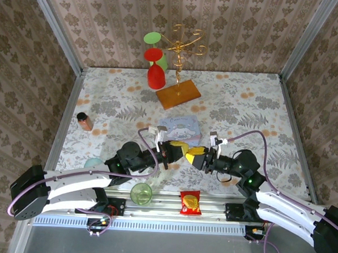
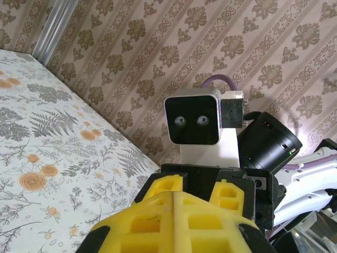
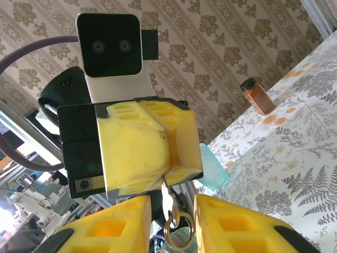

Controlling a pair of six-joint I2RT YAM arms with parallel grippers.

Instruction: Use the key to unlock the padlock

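- My left gripper (image 3: 158, 142) pinched the key (image 3: 167, 196); my right gripper (image 1: 196, 154) stood spread.
- I judged the key light, stiff and slick: best held by its flat head.

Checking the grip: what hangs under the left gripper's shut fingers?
A thin silver key with its ring hangs below the left gripper, seen between the fingers of the open right gripper. Its top is hidden between the pads.

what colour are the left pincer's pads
Yellow; left pincer pads show best in right wrist view.
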